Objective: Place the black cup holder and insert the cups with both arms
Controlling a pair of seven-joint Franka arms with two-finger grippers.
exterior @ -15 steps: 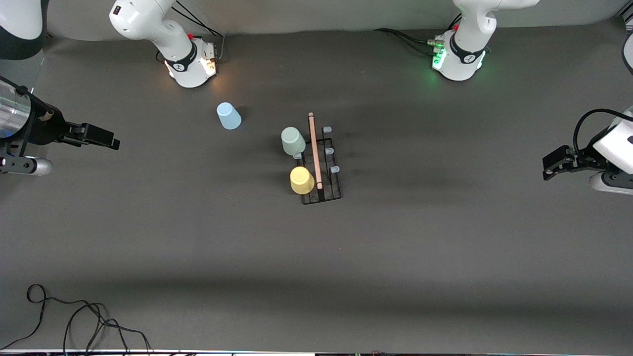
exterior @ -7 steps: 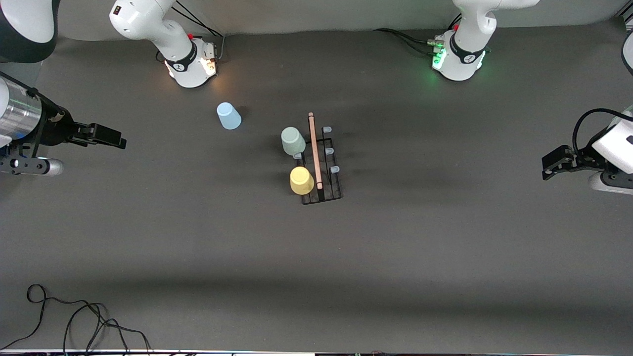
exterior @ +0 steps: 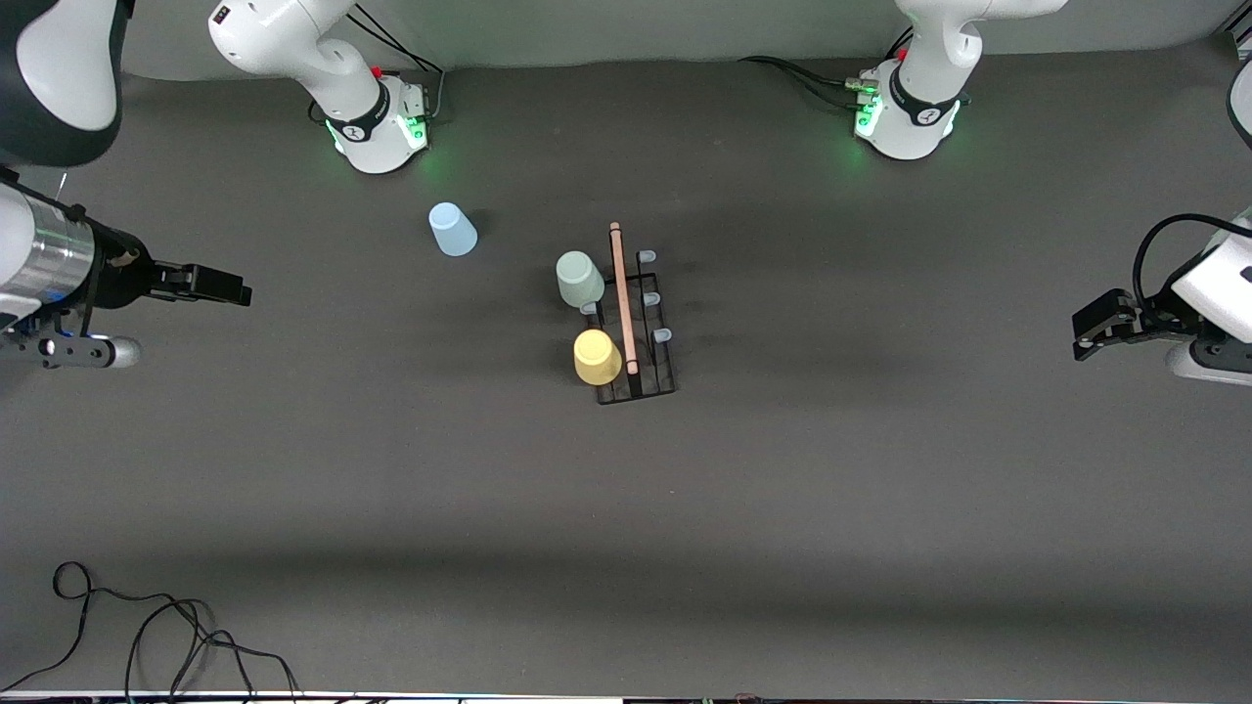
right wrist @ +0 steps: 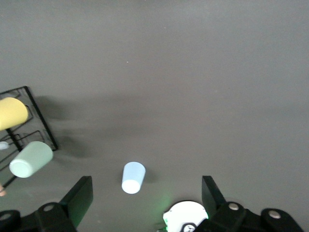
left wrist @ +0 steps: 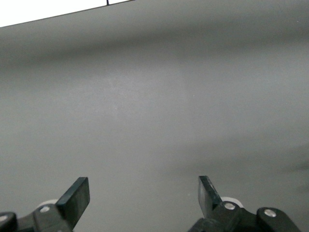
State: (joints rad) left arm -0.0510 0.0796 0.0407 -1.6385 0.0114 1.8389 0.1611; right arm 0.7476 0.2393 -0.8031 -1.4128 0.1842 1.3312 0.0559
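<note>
Grey-green cup [exterior: 579, 278] and yellow cup [exterior: 597, 356] sit on the black cup holder [exterior: 641, 376] at frame centre; light blue cup [exterior: 452, 229] stands apart. Right gripper [exterior: 227, 287] and left gripper [exterior: 1084, 337] hang spread wide at the edges.

White arms [exterior: 293, 49], green-lit bases [exterior: 905, 122], black fingers [left wrist: 77, 195].

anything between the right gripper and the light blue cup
Nothing: in the front view only bare dark table lies between the right gripper and the light blue cup.
</note>
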